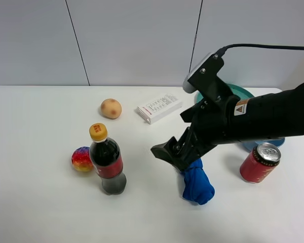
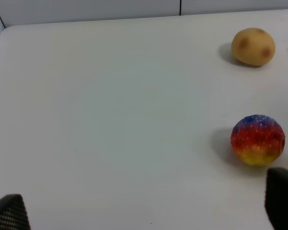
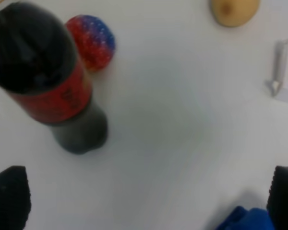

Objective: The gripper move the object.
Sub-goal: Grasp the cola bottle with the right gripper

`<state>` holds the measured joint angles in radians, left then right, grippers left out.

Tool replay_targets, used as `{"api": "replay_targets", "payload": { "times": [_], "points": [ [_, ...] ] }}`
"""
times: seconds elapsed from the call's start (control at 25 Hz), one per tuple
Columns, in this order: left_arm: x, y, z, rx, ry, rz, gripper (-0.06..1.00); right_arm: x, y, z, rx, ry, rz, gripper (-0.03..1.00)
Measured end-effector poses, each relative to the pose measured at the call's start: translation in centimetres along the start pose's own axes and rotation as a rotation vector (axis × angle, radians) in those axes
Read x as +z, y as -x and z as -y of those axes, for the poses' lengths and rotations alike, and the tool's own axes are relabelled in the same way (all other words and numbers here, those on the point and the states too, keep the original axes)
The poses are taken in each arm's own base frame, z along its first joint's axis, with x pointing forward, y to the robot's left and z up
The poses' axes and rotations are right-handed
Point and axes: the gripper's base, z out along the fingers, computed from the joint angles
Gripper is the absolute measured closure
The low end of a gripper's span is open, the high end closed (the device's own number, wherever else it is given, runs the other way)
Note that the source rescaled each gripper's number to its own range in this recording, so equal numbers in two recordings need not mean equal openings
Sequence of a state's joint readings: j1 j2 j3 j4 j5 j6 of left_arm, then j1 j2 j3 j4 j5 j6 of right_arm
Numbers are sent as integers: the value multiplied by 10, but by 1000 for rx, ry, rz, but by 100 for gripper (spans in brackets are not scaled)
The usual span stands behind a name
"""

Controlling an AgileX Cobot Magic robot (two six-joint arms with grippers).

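Note:
The object, a clear bottle of dark cola (image 1: 107,164) with a yellow cap and red label, stands upright at the front left of the white table. It also shows in the right wrist view (image 3: 43,76). My right gripper (image 1: 171,154) hangs above the table to the right of the bottle, apart from it, with jaws open and empty. Its two black fingertips (image 3: 9,201) show wide apart in the right wrist view. My left gripper (image 2: 144,211) is open and empty over bare table; its arm does not show in the exterior view.
A rainbow ball (image 1: 82,158) lies just left of the bottle. A potato (image 1: 111,108) and a white box (image 1: 159,107) lie farther back. A blue cloth (image 1: 197,186) lies under the right gripper. A red can (image 1: 260,163) and a teal bowl (image 1: 241,93) are at the right.

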<state>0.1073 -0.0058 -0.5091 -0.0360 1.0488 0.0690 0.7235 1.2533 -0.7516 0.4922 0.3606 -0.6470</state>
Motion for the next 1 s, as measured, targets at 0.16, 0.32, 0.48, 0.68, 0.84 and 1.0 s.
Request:
{"api": "replay_targets", "payload": {
  "times": [0.16, 0.32, 0.48, 0.68, 0.84, 1.0],
  "points": [
    [0, 0, 0, 0, 0, 0, -6, 5, -7, -6, 16, 56, -80, -3],
    [0, 0, 0, 0, 0, 0, -6, 11, -12, -10, 21, 90, -131, -3],
    [0, 0, 0, 1, 1, 0, -6, 17, -10, -26, -5, 131, -129, -3],
    [0, 0, 0, 1, 2, 0, -6, 34, -11, -44, -36, 156, -131, -3],
    [0, 0, 0, 1, 2, 0, -6, 52, -17, -46, -39, 149, -161, -3],
    [0, 0, 0, 1, 2, 0, -6, 68, -21, -48, -48, 129, -165, -3]
  ]
}}
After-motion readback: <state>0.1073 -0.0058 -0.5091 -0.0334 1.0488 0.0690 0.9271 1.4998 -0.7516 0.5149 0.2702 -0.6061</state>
